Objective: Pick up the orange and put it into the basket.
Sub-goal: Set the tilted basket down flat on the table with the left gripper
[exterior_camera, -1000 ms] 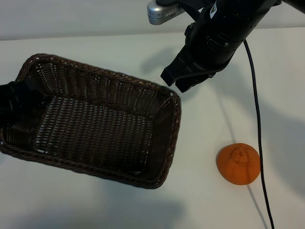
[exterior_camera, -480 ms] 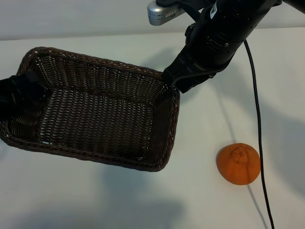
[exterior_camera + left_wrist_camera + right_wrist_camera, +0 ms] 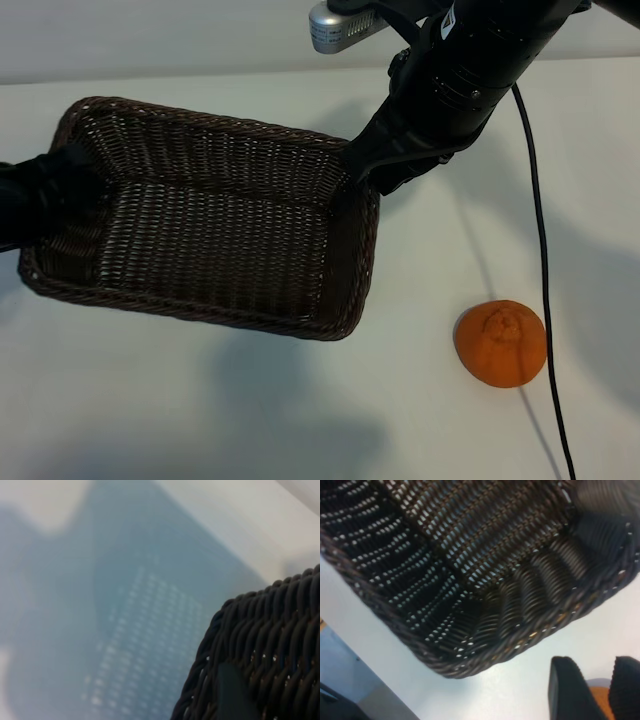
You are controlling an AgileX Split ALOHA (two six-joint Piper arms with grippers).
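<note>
Orange [image 3: 500,343] sits alone on the table [image 3: 200,420], right of the basket [image 3: 340,300]. Left gripper [image 3: 45,200] clamps the basket's left rim; right gripper [image 3: 385,170] hangs part-open over its far corner.

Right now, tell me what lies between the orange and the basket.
Nothing visible: bare table separates the orange from the basket. The right tool hangs at the basket's far corner, off that path.
</note>
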